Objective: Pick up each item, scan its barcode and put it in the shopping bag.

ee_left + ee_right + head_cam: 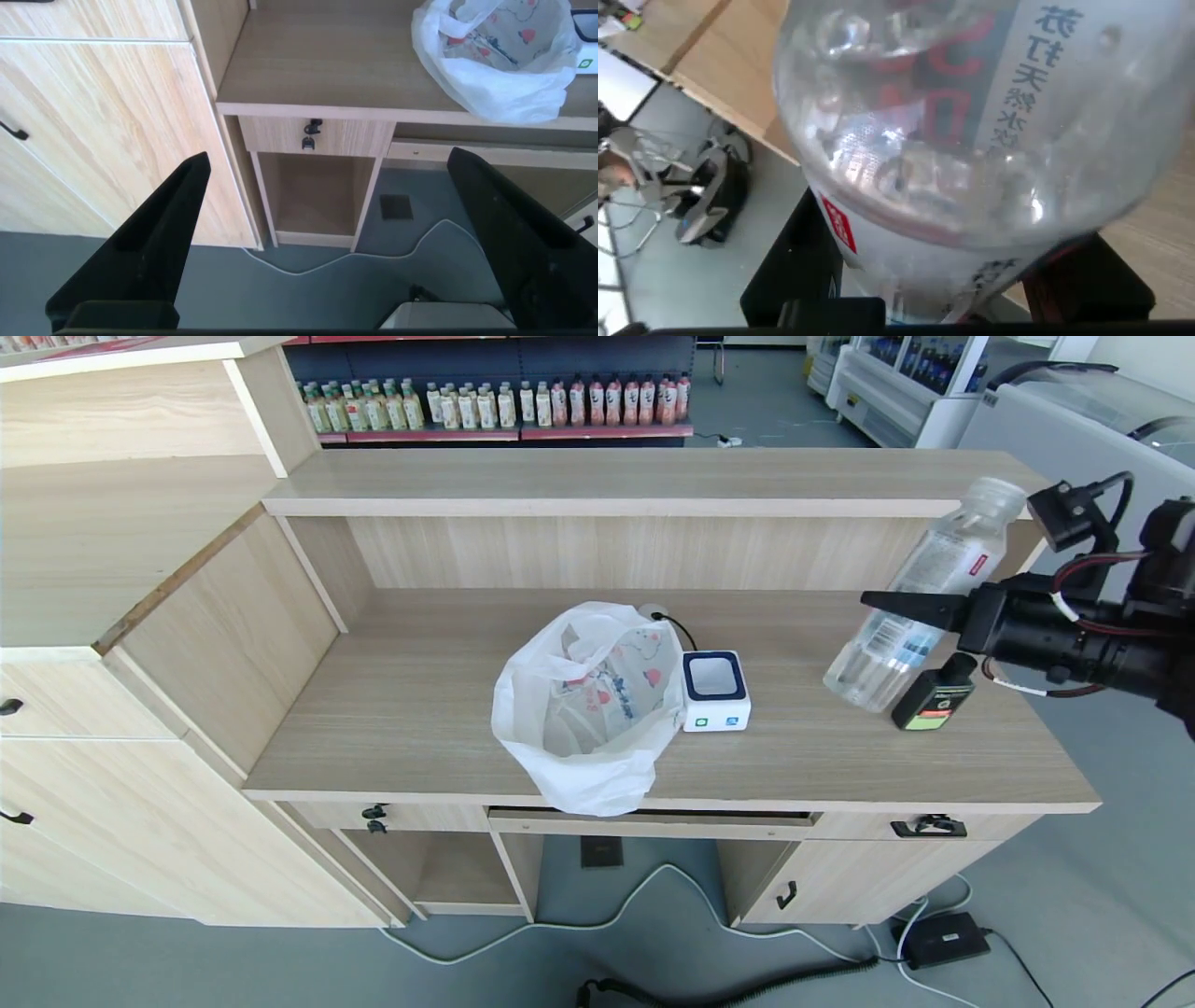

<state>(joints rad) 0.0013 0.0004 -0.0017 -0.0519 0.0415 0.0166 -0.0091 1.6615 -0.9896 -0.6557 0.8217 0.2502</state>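
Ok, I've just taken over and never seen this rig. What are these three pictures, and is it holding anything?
This is a two-armed robot at a wooden counter. The wide picture comes from a camera on its head, looking down; the other two come from cameras on its wrists. On the counter are an open white shopping bag, a small white scanner right beside it, and a small dark bottle to the robot's right. The right tool is shut on a clear plastic bottle, held tilted above the counter; the right wrist picture shows that bottle up close. The left tool is open and empty, high in front of the counter.
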